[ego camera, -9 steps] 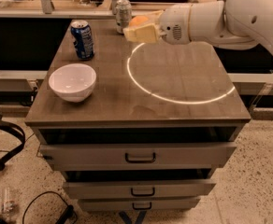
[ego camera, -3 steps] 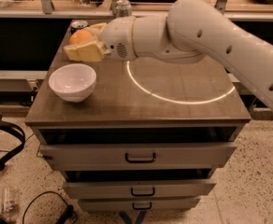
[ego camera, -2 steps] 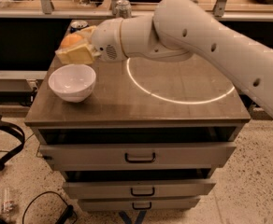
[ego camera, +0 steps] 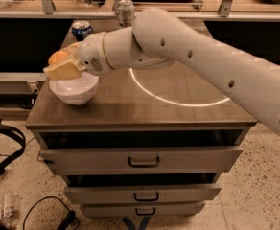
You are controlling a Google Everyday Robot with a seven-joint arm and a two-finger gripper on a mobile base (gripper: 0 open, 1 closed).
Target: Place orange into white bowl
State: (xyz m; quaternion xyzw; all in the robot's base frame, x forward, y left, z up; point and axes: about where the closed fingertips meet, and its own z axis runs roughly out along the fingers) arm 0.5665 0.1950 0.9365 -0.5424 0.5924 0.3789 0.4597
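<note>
The orange (ego camera: 58, 57) is held between the tan fingers (ego camera: 65, 71) of my gripper (ego camera: 61, 65), right above the white bowl (ego camera: 75, 91). The bowl stands at the front left of the brown cabinet top (ego camera: 145, 104). My white arm (ego camera: 188, 51) reaches in from the right and hides the bowl's far rim. The gripper is shut on the orange, which shows above the fingers and is clear of the bowl's inside.
A blue soda can (ego camera: 82, 30) stands at the back left behind the gripper. A silver can (ego camera: 125, 11) stands at the back edge. A bright ring of light (ego camera: 178, 97) lies on the top. Drawers (ego camera: 144, 161) are below; cables (ego camera: 5, 147) lie on the floor at left.
The arm has swung left and down with the orange, from over the back of the top to just above the white bowl.
</note>
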